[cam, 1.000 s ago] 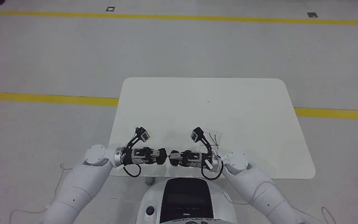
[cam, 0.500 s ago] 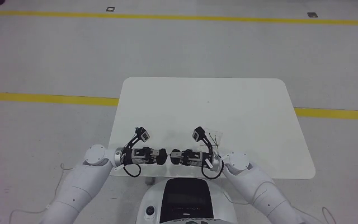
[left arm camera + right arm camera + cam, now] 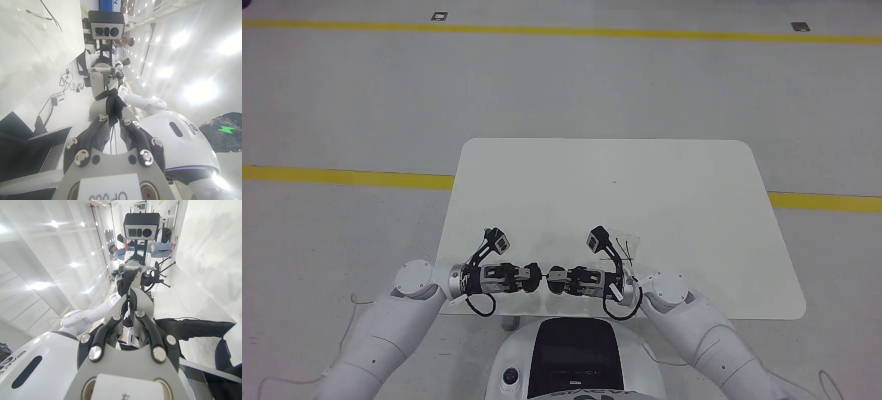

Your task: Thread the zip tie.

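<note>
Keep the left gripper [image 3: 113, 102] pinched tight on what looks like the thin black plastic zip tie [image 3: 111, 136], aloft by the white rounded table's [image 3: 692, 200] near edge, feeding straight toward the narrowly closed right gripper [image 3: 130, 295], whose hold stays unclear.

A white table [image 3: 642, 190] with rounded corners stands on a pale grey floor [image 3: 562, 90]. One yellow line [image 3: 562, 31] crosses the floor well beyond the table's far edge, near two small dark squares [image 3: 440, 16], and a second yellow line [image 3: 342, 178] shows on both sides of the table. Overhead, bright round lights [image 3: 38, 285] dot a white ceiling [image 3: 189, 47], and loose cables [image 3: 65, 81] lie on the floor.
</note>
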`<state>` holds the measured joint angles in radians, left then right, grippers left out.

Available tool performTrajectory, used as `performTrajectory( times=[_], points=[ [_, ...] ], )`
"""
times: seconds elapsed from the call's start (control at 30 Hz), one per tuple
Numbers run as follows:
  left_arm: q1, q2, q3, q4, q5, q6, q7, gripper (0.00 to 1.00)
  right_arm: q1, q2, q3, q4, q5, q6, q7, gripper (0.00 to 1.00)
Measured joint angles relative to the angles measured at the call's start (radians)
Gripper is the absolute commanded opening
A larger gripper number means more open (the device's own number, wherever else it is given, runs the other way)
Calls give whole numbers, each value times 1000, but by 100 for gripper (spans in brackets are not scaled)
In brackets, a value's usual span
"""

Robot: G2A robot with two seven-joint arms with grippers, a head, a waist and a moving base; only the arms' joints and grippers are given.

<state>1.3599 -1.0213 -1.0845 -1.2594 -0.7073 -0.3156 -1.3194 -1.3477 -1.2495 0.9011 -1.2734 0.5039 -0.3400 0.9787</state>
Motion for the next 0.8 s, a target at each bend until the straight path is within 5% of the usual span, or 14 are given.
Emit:
performTrajectory(
  times=[0.33,0.8],
  points=[
    [-1,5,5,-2,3,8,13,15,-3,2,2,-2,-3,2,-2,0],
    [-9,10,19,4,5,17,22,13,2,1,-10,-6,-16,4,-10,0]
  ],
)
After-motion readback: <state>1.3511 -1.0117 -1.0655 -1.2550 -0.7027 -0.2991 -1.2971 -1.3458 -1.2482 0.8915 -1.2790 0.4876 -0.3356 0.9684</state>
